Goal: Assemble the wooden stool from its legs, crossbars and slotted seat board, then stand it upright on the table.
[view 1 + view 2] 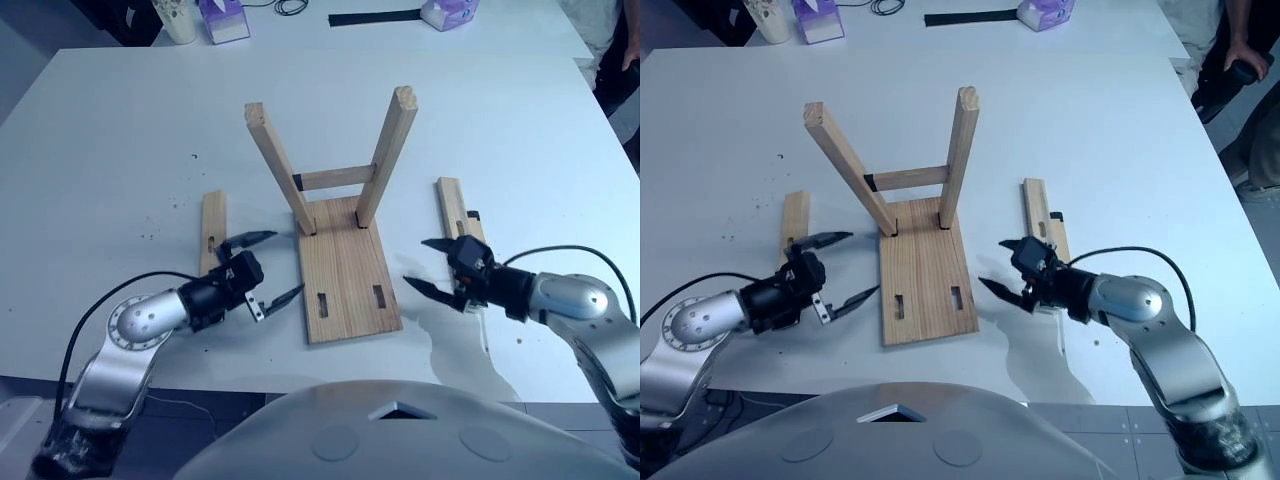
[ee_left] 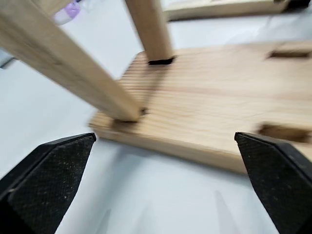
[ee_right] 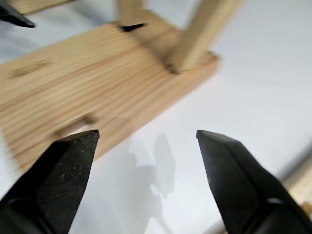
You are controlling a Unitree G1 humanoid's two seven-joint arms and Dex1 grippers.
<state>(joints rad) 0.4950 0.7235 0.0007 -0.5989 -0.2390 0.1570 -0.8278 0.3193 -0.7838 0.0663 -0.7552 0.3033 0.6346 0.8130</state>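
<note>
The board [image 1: 345, 270] lies flat on the table [image 1: 120, 130], dead ahead of me, and two legs stand up out of its far end. The left leg [image 1: 280, 165] leans out well to the board's left. The right leg [image 1: 387, 150] tilts a little to its right. A crossbar [image 1: 335, 179] ties the two together just above the board's far edge. Down at the board's near end, two slots [image 1: 323, 303] sit open.

A loose leg [image 1: 212, 230] lies flat just left of the board, roughly along its long side and apart from it. A second loose leg [image 1: 455, 210] lies flat to the board's right, a little farther off.

My left gripper [image 1: 290, 261] hovers at the board's left edge, fingers spread wide and empty, tips pointing in at the wood. The tip nearer me sits right up by the edge, and I can't tell whether it touches. From my left wrist, my fingertips [image 2: 48, 175] frame the board's far corner where the left leg goes in, with bare table between them and the wood.

My right gripper [image 1: 413, 260] hangs just off the board's right edge, beside the second loose leg. Its fingers are wide as well and hold nothing. From my right wrist, the tips stand apart with white table between them and the board's right edge beyond.

Well beyond the board's far end, a cup [image 1: 178, 18], two boxes [image 1: 224, 18] and a black strip [image 1: 375, 18] sit along the back.
</note>
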